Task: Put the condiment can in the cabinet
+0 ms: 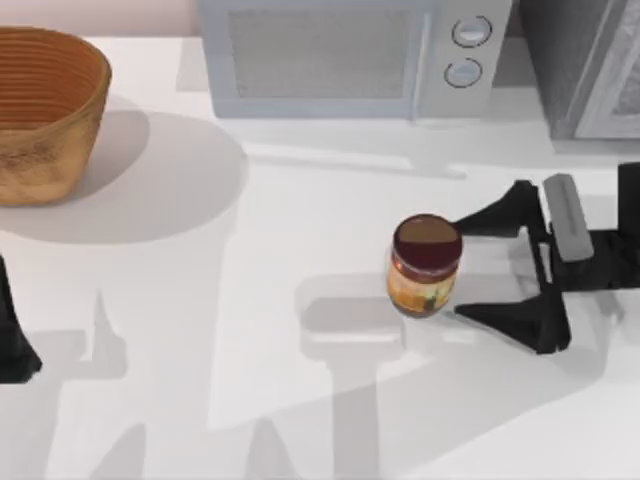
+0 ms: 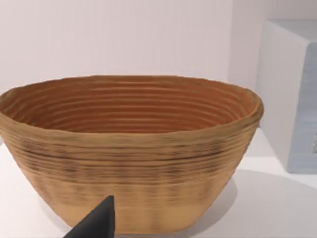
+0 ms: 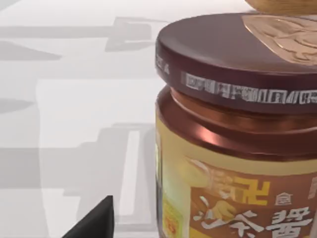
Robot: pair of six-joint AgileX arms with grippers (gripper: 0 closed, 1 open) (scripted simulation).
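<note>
Condiment can (image 1: 425,266) stands upright just beside the wide-open, empty right end effector (image 1: 462,265).

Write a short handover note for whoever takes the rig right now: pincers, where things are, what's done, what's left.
Right pincer: open, level with the condiment can, fingers reaching toward it from the right, not closed on it.
Left pincer: parked at the table's left edge, near the basket.
Can stands upright mid-table, in front of the microwave. Cabinet sits at the back right.
Done: approach.
Left: grasp, lift, place in cabinet.
</note>
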